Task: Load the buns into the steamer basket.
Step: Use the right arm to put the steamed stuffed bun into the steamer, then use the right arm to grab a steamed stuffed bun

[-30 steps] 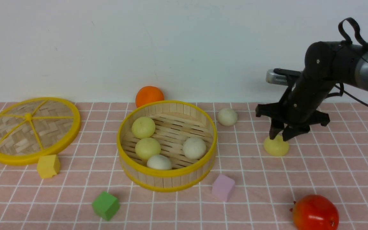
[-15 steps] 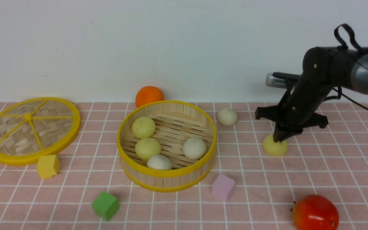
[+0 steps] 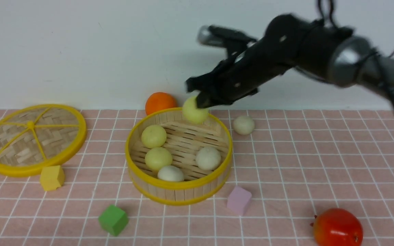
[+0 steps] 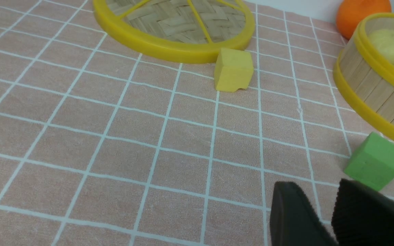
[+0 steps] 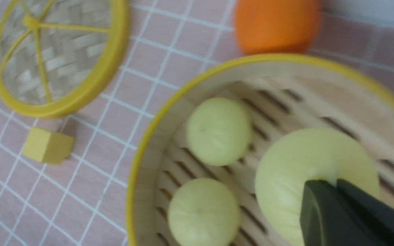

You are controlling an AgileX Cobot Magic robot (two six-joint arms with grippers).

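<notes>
Four buns (image 3: pixel 158 158) lie inside the basket (image 3: pixel 180 187), and a fifth, the yellow bun (image 3: pixel 195 112), hangs pinched in the right gripper (image 3: pixel 201 101) above the basket's far part, with bare slats under it, so a straight drop looks likely to land it inside. The white bun (image 3: pixel 243 125) sits outside, just beside the basket's far right wall, on the right arm's side. The left gripper (image 4: pixel 320 194), jaws apart and empty, is off the basket's near left by the green cube (image 4: pixel 375 160).
</notes>
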